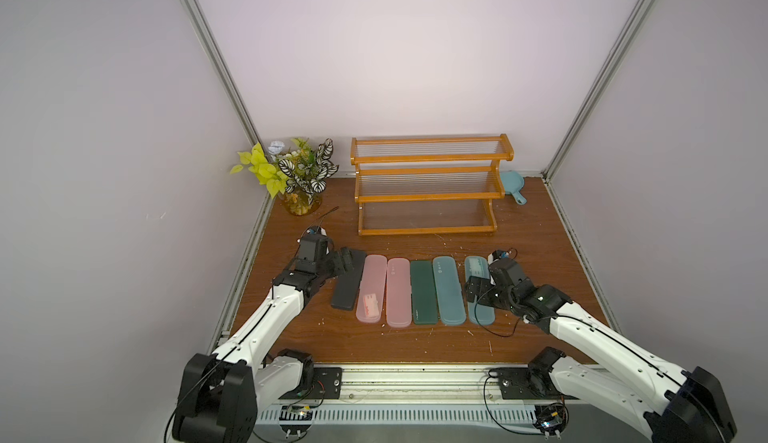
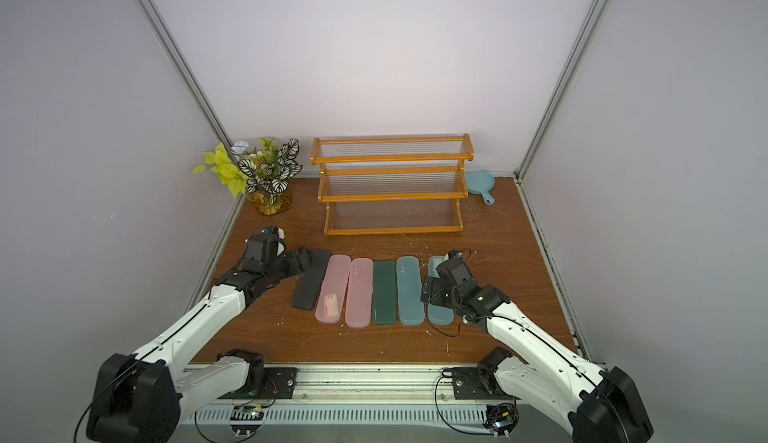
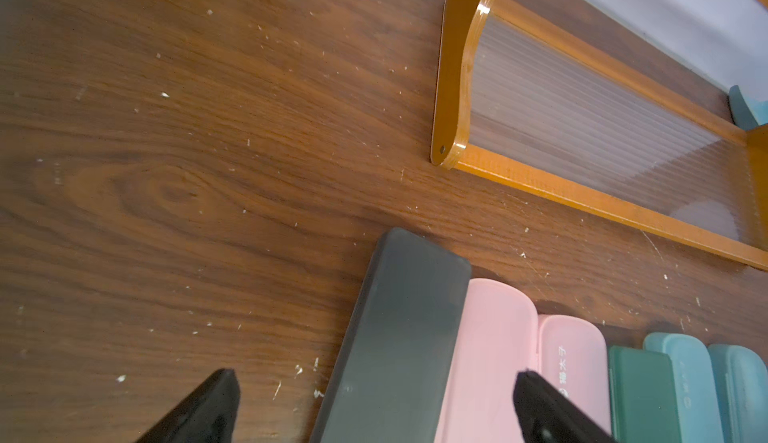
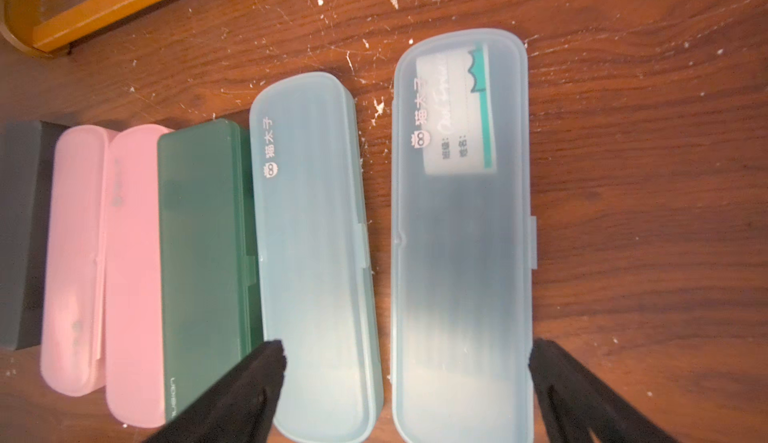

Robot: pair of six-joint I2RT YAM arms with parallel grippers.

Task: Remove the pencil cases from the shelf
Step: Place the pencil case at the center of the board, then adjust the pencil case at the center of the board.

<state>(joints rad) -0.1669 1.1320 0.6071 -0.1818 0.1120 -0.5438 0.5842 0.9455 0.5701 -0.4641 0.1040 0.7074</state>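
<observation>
Lying on the table [image 1: 540, 254], six pencil cases [image 1: 424, 291] point long-ways at the shelf [image 1: 428, 198]. Right gripper [image 4: 405, 351] hangs wide over the end teal case [image 4: 461, 233], left gripper [image 3: 376, 378] wide over the black case [image 3: 407, 316].

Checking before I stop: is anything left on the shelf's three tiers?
Nothing: all three tiers of the shelf show bare ribbed panels. The six pencil cases lie on the table in front. The bottom tier's rear, under the middle tier, is partly covered.
</observation>
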